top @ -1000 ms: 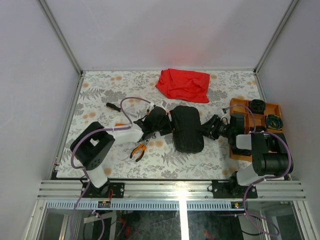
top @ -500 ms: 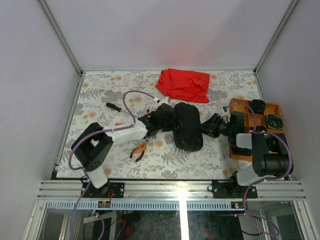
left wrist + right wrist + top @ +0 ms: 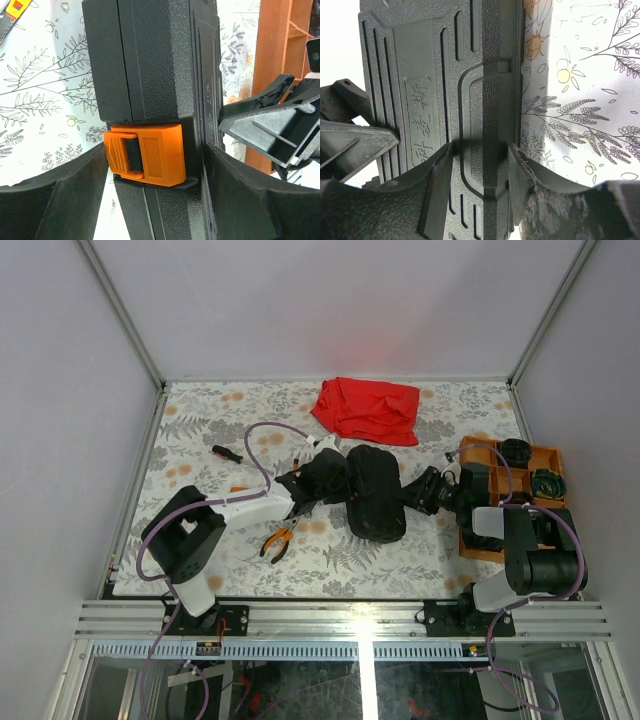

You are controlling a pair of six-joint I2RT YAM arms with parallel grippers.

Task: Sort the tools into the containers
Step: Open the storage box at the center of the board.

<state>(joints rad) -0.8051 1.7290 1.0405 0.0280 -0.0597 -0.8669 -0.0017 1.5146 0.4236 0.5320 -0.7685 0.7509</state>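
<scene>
At the middle of the floral table [image 3: 200, 420] lies the black tool case [image 3: 375, 495], tilted and closed. The left gripper [image 3: 335, 480] clamps it from the left, fingers astride the orange latch [image 3: 145, 155]. The right gripper [image 3: 412, 495] pinches the case's edge from the right. Pliers [image 3: 277, 540] lie near-left, a screwdriver [image 3: 227, 453] far-left, the orange tray [image 3: 475, 450] at right, a red cloth [image 3: 367, 408] behind.

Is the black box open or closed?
Closed. The black case has both halves pressed together, and its orange latch lies flat across the seam.
</scene>
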